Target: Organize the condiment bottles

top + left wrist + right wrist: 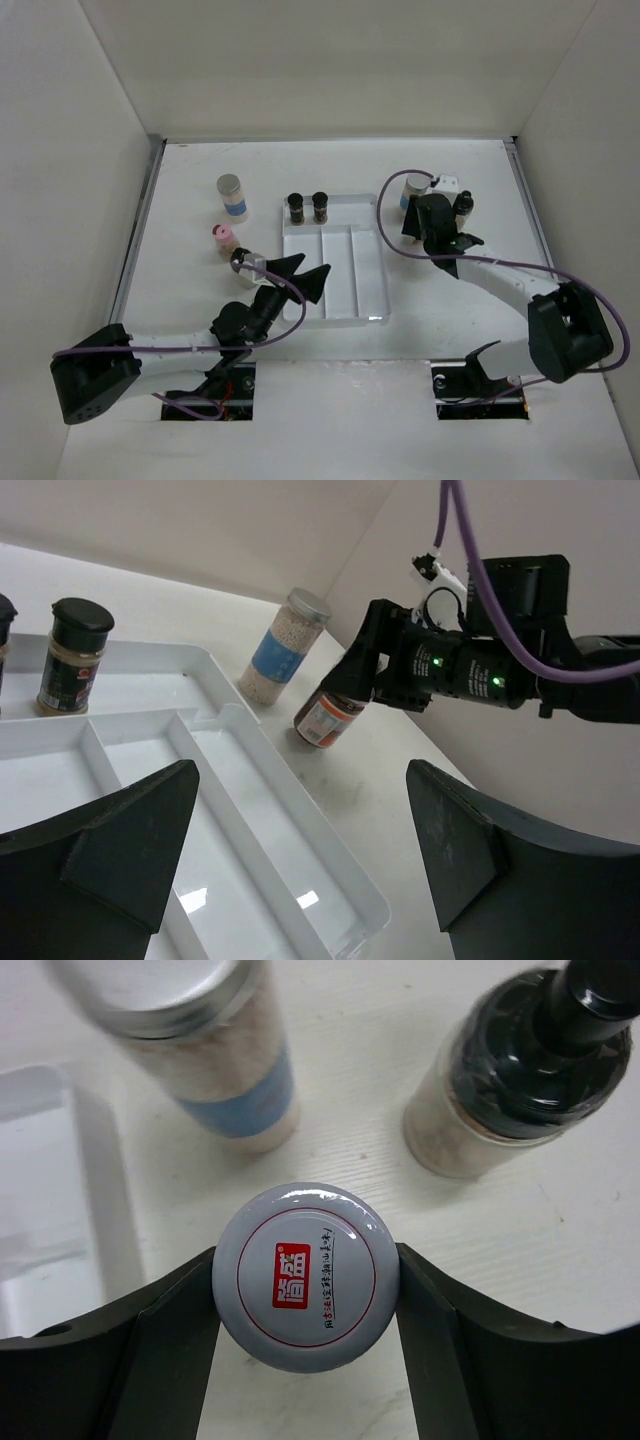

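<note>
Right wrist view has the right gripper [306,1280] closed on the white-capped bottle [304,1260], one finger pressed to each side of the cap at a slant from the side; taking it by the cap looks sensible where neighbours crowd the body. Just beyond the fingers and to their left stands the blue-labelled cylinder [225,1080]; beyond and to their right is a black-capped bottle [525,1070]; both are near the gripped one but apart from it. In the left wrist view the gripped bottle leans, its base at or barely off the table [372,788]; I cannot tell which. The left gripper [300,770] is spread wide with nothing between its fingers, hanging over the tray [340,852], probably parked out of the way; the step in hand, I judge, is carrying the gripped bottle to a free compartment.
</note>
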